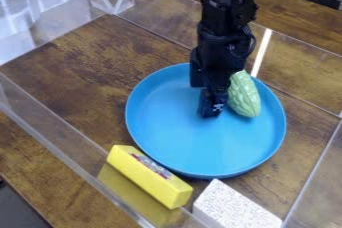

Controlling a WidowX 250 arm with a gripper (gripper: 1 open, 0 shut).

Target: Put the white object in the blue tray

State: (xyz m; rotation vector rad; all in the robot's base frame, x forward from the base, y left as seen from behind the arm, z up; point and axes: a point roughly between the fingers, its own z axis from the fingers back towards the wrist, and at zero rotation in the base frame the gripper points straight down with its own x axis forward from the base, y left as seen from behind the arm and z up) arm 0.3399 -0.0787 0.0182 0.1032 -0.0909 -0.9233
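The white object (238, 208), a speckled white block, lies at the bottom edge of the view, partly cut off, outside the blue tray (174, 122). The tray is a wide round blue dish in the middle of the wooden table. My gripper (217, 102) points straight down into the middle of the tray, its dark fingertips low over the floor of the dish. It stands open and holds nothing. A green ridged object (245, 95) lies in the tray right beside the fingers, on their right.
A yellow block (147, 175) lies in front of the tray at the lower left, next to the white object. Clear plastic walls (54, 122) run along the left and near sides of the wooden table (120, 52).
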